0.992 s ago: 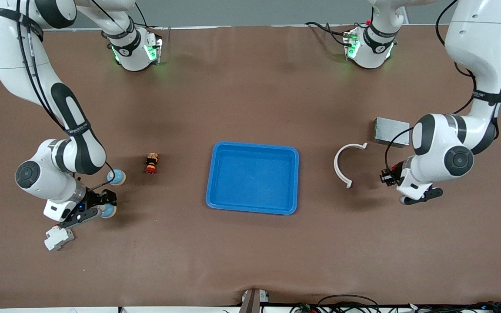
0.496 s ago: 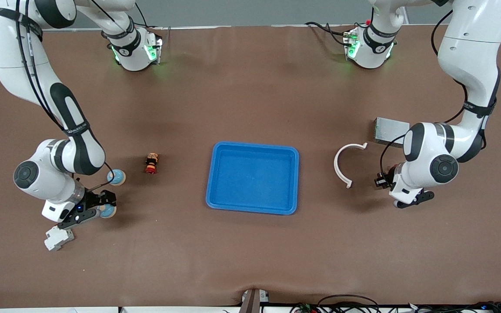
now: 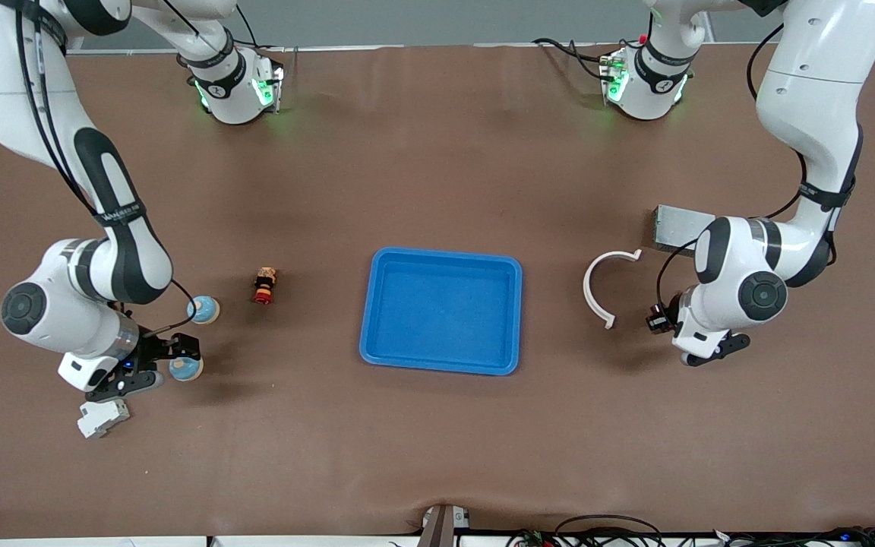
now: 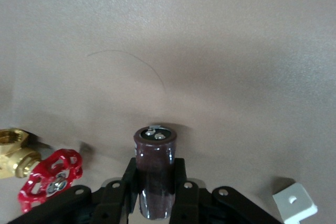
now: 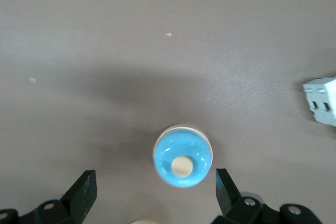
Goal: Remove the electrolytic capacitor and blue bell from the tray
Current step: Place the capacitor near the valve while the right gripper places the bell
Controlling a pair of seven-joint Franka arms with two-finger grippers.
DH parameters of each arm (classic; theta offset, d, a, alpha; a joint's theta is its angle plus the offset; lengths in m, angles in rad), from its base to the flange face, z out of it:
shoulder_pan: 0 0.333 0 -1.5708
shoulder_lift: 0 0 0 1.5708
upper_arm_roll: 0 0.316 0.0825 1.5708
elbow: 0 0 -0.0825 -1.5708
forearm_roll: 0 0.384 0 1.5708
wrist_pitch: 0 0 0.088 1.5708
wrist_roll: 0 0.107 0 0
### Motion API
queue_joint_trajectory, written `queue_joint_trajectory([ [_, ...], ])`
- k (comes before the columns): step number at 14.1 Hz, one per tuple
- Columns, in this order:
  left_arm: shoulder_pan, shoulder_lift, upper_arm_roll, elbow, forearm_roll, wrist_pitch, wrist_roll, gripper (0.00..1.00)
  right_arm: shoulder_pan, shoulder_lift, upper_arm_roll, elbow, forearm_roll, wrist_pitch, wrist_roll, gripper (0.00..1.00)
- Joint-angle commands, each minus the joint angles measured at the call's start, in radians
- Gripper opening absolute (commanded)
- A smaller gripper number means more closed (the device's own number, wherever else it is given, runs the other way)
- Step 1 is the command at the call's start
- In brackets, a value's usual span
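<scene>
Change since earlier frame: my left arm has drawn in from the table's edge toward the white arc; my right arm has shifted toward its own end of the table, so more of the bell now shows past the fingers in the front view.
Writing: a band on each forearm carries small print, too small to read.
Tray (image 3: 377,304): blue, shallow, at mid-table; nothing lies in it.
Left gripper (image 4: 156,182): my jaws are clenched on the capacitor (image 4: 154,171), a dark maroon cylinder with metal terminals on its end, held off the table near the white arc (image 3: 598,292) at the left arm's end.
Left arm pose: elbow high, forearm folded down, wrist low over the cloth.
Right gripper (image 5: 152,187): my jaws stand spread wide, gripping nothing, up above the bell.
Bell (image 5: 182,156): blue dome with a cream button, resting on the table at the right arm's end, below my right fingers (image 5: 84,190) without touching them.
Second blue bell (image 3: 203,308): on the table, farther from the front camera than the first.
Red valve (image 3: 263,286): between that bell and the tray.
White block (image 3: 102,417): just beside my right gripper, nearer the front camera.
Grey box (image 3: 677,226): by my left arm's elbow.
</scene>
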Motion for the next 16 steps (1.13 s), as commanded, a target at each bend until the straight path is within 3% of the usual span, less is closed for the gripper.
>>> queue_joint_trajectory([
  [1, -0.005, 0.013, 0.003, 0.015, 0.024, 0.016, -0.021, 0.00, 0.005, -0.051, 0.004, 0.054, 0.005, -0.127, 0.085, 1.00],
  [5, -0.003, 0.013, 0.003, 0.014, 0.026, 0.018, -0.021, 0.00, 0.040, -0.089, 0.002, 0.140, -0.009, -0.260, 0.238, 1.00],
  [7, -0.002, 0.013, 0.003, 0.015, 0.024, 0.018, -0.021, 0.09, 0.059, -0.128, -0.004, 0.149, -0.017, -0.298, 0.268, 1.00],
  [10, -0.002, 0.012, 0.003, 0.015, 0.026, 0.016, -0.020, 0.49, 0.054, -0.197, -0.009, 0.176, -0.034, -0.384, 0.268, 1.00],
  [11, -0.005, 0.012, 0.003, 0.015, 0.026, 0.016, -0.018, 0.70, 0.047, -0.213, -0.012, 0.189, -0.034, -0.419, 0.268, 1.00],
  [13, -0.005, 0.009, 0.003, 0.014, 0.026, 0.014, -0.020, 1.00, 0.014, -0.227, -0.025, 0.242, -0.032, -0.491, 0.263, 1.00],
  [16, 0.007, -0.028, 0.001, 0.011, 0.024, -0.005, -0.011, 1.00, -0.023, -0.252, -0.032, 0.278, -0.046, -0.573, 0.257, 1.00],
])
